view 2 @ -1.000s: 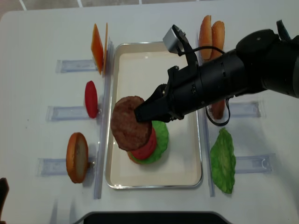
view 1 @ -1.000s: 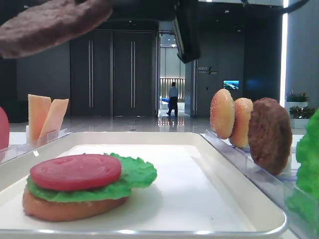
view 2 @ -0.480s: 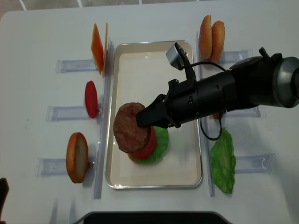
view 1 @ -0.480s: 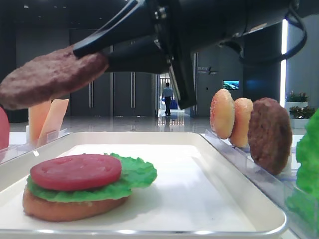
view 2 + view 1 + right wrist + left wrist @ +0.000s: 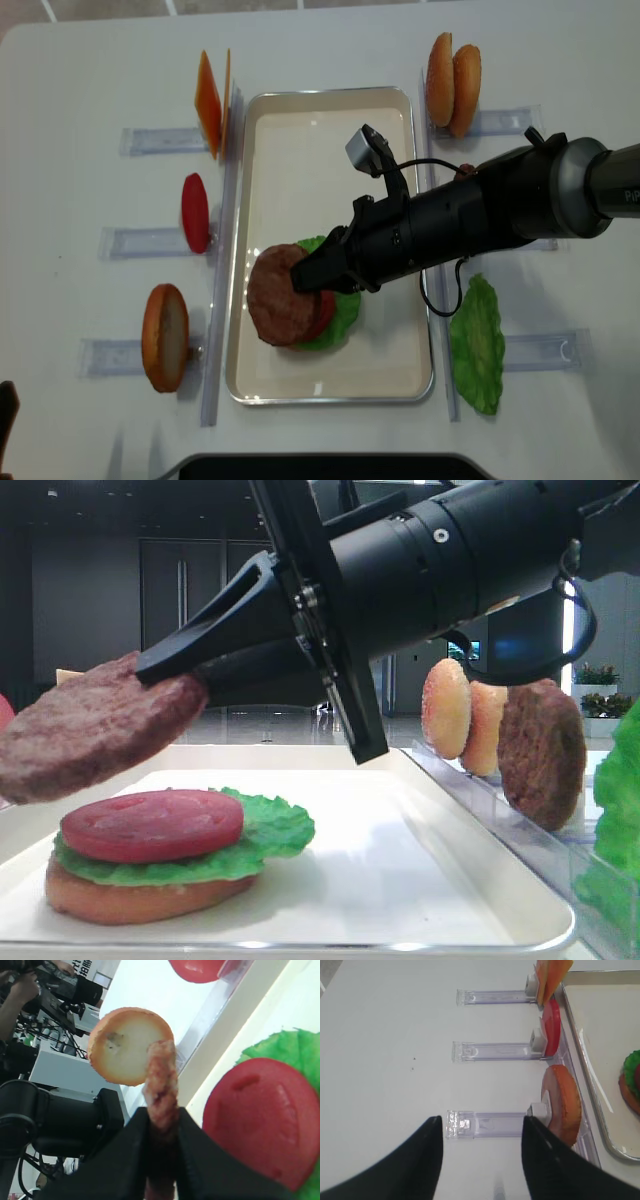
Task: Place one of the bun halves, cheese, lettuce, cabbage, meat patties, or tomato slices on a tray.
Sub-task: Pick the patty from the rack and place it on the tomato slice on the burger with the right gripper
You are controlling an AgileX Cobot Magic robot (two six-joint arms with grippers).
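My right gripper is shut on the edge of a dark-brown meat patty. The patty hangs tilted just over the left side of a stack on the white tray. That stack is a tomato slice on lettuce on a brown bun half. The right wrist view shows the patty edge-on between my black fingers, the tomato slice below. My left gripper is open over the table, above a clear rack, with nothing between its fingers.
Clear racks flank the tray. On the left stand cheese, a tomato slice and a bun half. On the right are two bun halves, another patty and a lettuce leaf.
My right gripper has come down and slightly nearer with the patty, from well above the tray to just over the tomato slice.
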